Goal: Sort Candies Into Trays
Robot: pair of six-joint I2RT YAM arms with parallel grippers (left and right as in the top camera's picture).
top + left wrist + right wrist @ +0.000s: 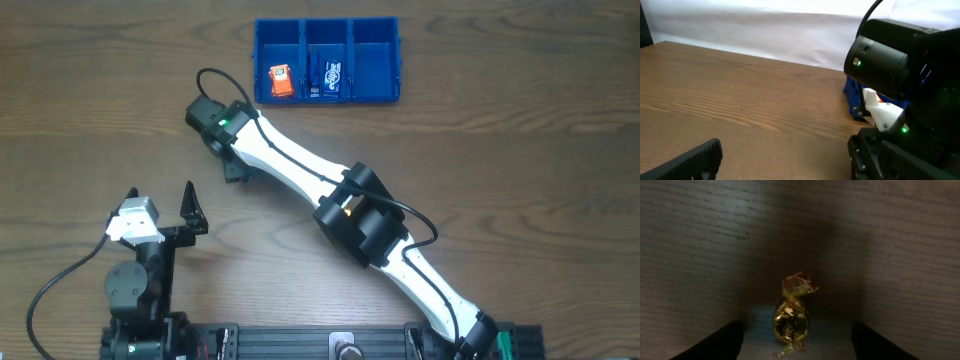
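Observation:
A gold-wrapped candy (791, 317) lies on the wooden table between the two fingers of my right gripper (796, 345). Its jaws stand wide apart on either side of the candy without touching it. From above, the right gripper (232, 166) hangs low over the table, left of centre, below the blue three-compartment tray (380, 60). An orange candy (281, 81) lies in the tray's left compartment and a blue candy (329, 73) in the middle one. My left gripper (162, 200) is open and holds nothing, near the front left.
The right arm (300, 170) crosses the table diagonally from the bottom right. Its black wrist (885, 55) looms close in front of the left gripper (785, 162), with the tray's blue corner (850, 95) behind it. The tray's right compartment (374, 52) holds nothing.

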